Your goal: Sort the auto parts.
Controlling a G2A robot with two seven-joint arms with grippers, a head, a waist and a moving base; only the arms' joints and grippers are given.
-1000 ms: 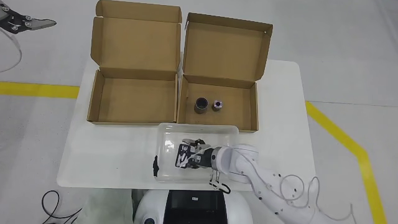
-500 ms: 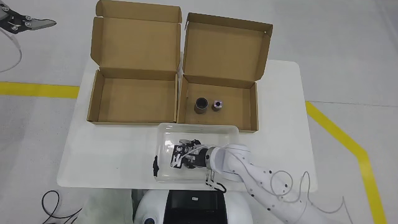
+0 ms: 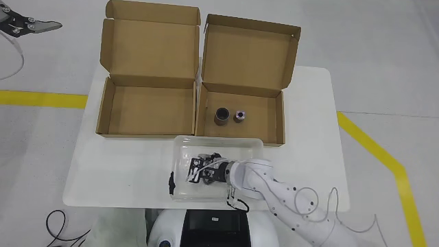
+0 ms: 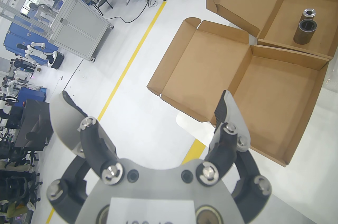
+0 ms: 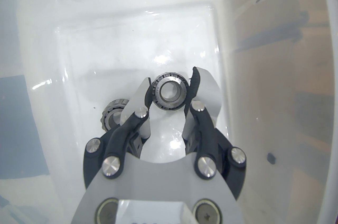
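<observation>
In the right wrist view a steel tapered bearing [image 5: 170,93] sits between the pads of my right gripper [image 5: 170,89], which is shut on it low inside the clear plastic bin [image 3: 219,140]. A second bearing [image 5: 112,114] lies on the bin floor just beside one finger. From above, the right gripper [image 3: 202,168] is in the bin's left half. My left gripper [image 4: 144,101] hangs open and empty off the table, beyond the far left corner [image 3: 31,25]. A dark sleeve [image 3: 221,115] and a small silver collar [image 3: 239,115] stand in the right cardboard box [image 3: 271,120].
The left cardboard box [image 3: 145,110] is open with nothing in it, and both boxes' lids stand up behind them. The bin sits at the table's front edge, right in front of the boxes. Bare white table [image 3: 110,171] stretches to the bin's left.
The right gripper has shifted slightly to the left inside the bin. The left arm and the parts in the right box have not moved.
</observation>
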